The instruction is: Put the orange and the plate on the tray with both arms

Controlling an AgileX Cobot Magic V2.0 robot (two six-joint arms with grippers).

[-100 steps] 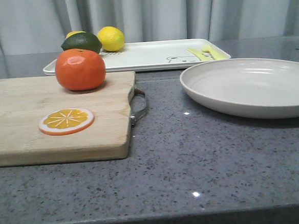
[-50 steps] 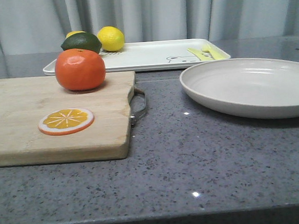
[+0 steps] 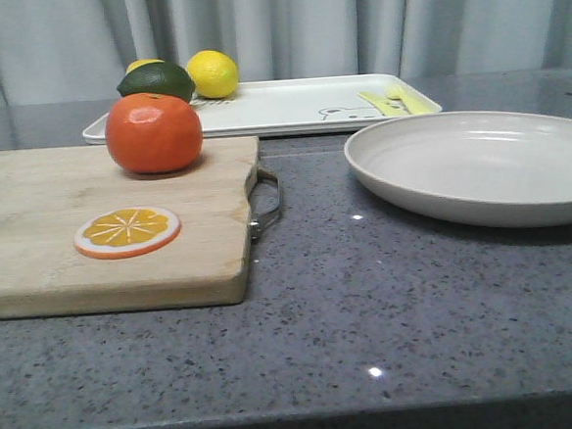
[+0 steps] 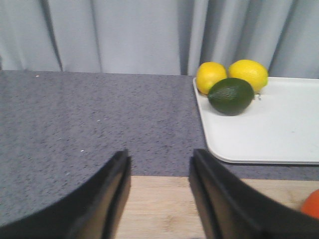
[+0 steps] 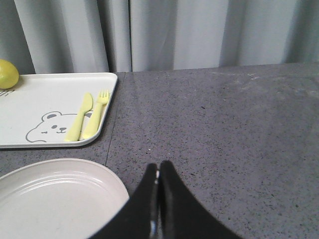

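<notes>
Front view: the orange [image 3: 153,133] sits on the far part of a wooden cutting board [image 3: 33,252], with an orange slice [image 3: 127,231] lying flat nearer the camera on the same board. Behind the board, the white tray [image 3: 279,107] rests on the grey countertop [image 3: 372,316]; in it are a dark green avocado [image 3: 156,82] and a lemon [image 3: 212,73] at its left end, with a second lemon [image 3: 144,64] half hidden behind the avocado, and a yellow fork [image 3: 405,97] and knife [image 3: 380,103] at its right end beside the bear drawing. The plate [image 3: 479,167] stands empty on the countertop to the right, just in front of the tray. No arm shows here.

Left wrist view: the left gripper [image 4: 159,186] has its fingers spread apart, holding nothing, above the board's far edge. The tray's corner carries the avocado and two lemons; a sliver of the orange shows at the frame edge.

Right wrist view: the right gripper [image 5: 158,196] has its fingers pressed together, empty, just beside the plate's rim. The tray holds the fork and knife.
</notes>
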